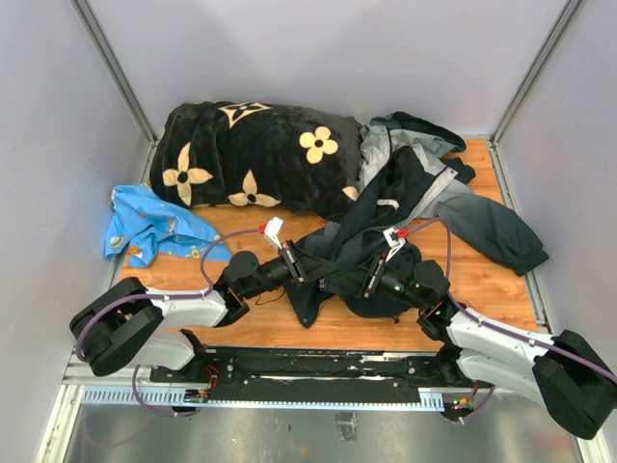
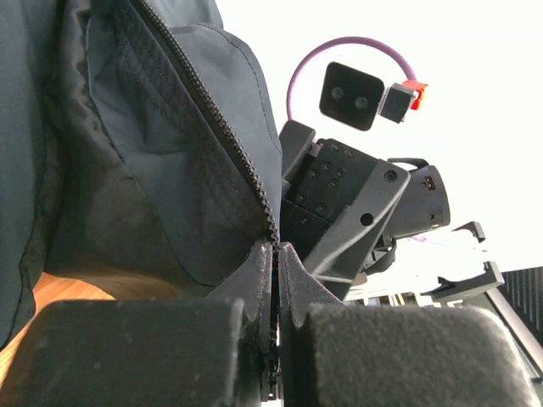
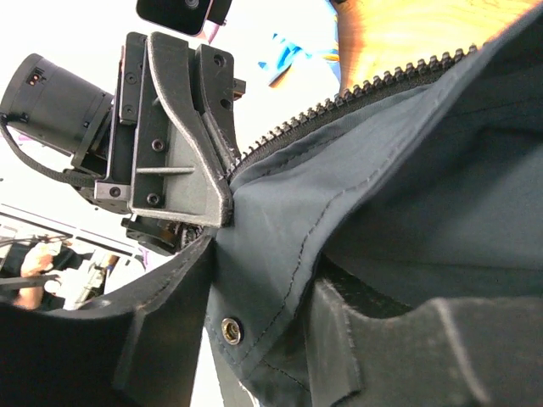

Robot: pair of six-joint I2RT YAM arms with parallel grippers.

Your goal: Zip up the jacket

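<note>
**Jacket, front edge raised between two arms.** The jacket (image 1: 424,193) lies crumpled on the right half of the table (image 1: 482,280). Its hood and one sleeve trail toward the far right, and its lower front is lifted near the middle.

The step in hand appears to be securing both sides of the open front at its bottom end so the zipper (image 2: 229,144) can be started. To do this well, each grip should sit close beside the teeth rather than on loose lining. The cloth between the grips should be drawn straight and lightly taut, without twisting the tooth row.

The left gripper (image 2: 276,288) is clamped on the jacket, its pads together right at the foot of the teeth. The right gripper (image 3: 254,322) straddles a stitched edge bearing a small metal snap (image 3: 229,330); whether its pads actually press the cloth cannot be told.

The fabric is thin, dark and limp, with grey panels. The teeth are black and unjoined above the left grip, and no slider shows.

A flowered black blanket (image 1: 260,149) lies at the far left. A blue cloth (image 1: 154,227) lies nearer along the left edge.
</note>
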